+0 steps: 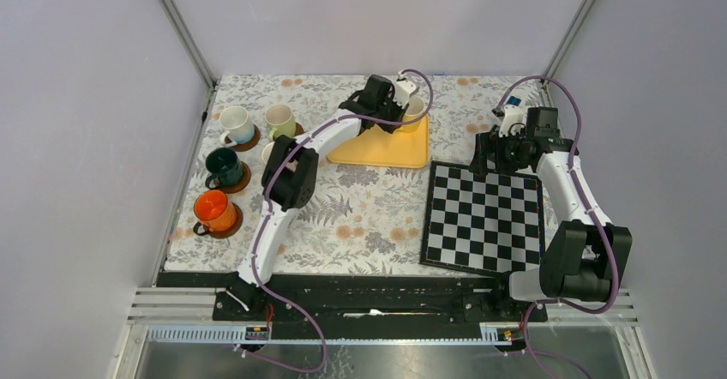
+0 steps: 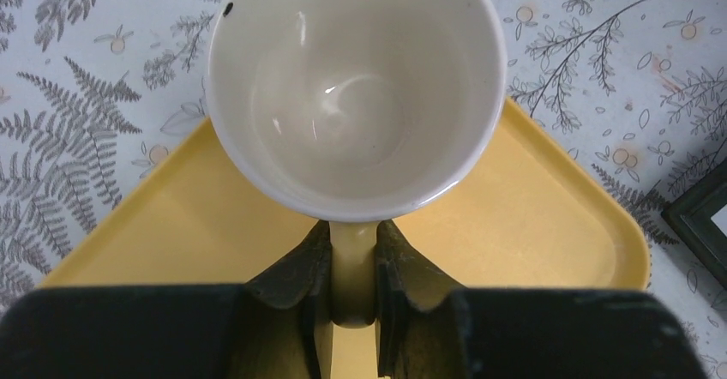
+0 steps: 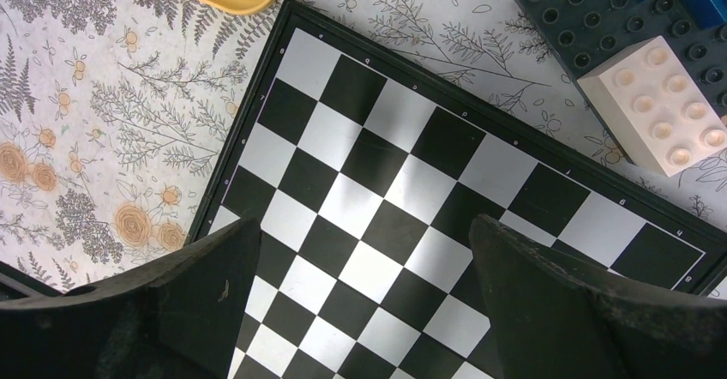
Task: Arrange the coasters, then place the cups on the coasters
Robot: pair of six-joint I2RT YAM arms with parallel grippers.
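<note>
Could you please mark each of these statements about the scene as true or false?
1. The left gripper is closed on the handle of the yellow cup. True.
2. The orange cup sits on the chequered board. False: it stands at the left side of the table, well away from the board.
3. The right gripper hangs open over the chequered board, holding nothing. True.
4. The yellow tray lies to the right of the chequered board. False: it lies to the board's left and farther from the arm bases.
5. The dark green cup stands on a coaster. True.
</note>
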